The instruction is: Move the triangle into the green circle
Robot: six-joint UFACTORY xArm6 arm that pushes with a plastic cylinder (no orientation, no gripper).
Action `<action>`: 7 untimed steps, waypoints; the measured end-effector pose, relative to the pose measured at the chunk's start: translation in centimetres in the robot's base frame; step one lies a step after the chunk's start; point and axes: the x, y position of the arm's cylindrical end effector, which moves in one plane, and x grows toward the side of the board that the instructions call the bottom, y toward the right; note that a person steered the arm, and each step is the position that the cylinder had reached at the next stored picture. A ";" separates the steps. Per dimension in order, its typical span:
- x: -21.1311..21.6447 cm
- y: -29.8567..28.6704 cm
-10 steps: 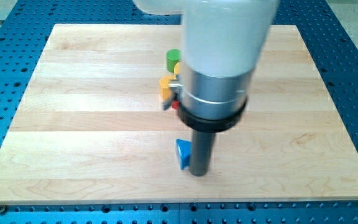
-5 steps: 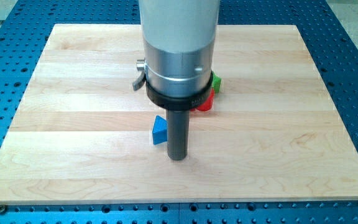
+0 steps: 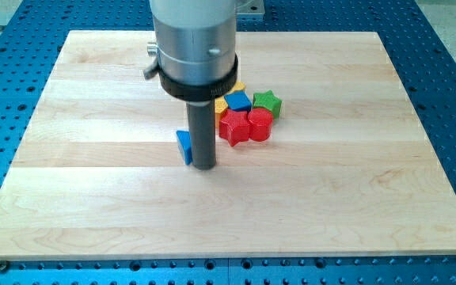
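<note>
While my tip [image 3: 204,165] rested on the pale wooden board [image 3: 93,198], the small blue triangle block [image 3: 184,147] lay touching the rod's side toward the view's left, near the board's middle. With only a bare rod and no gripper, nothing was clasped; the contact was a plain side push. Just to the view's right of the rod sat a tight cluster: a red star-shaped block [image 3: 233,127], a red rounded block [image 3: 260,125], a green star-shaped block [image 3: 266,103], a blue cube [image 3: 238,101] and a yellow block [image 3: 222,103], partly hidden. Wide bare wood stretched toward the view's left and bottom edges, bordered by blue perforated table [image 3: 450,79].
</note>
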 end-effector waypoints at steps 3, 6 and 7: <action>-5.9 -8.6; -8.2 -8.0; -8.8 -5.3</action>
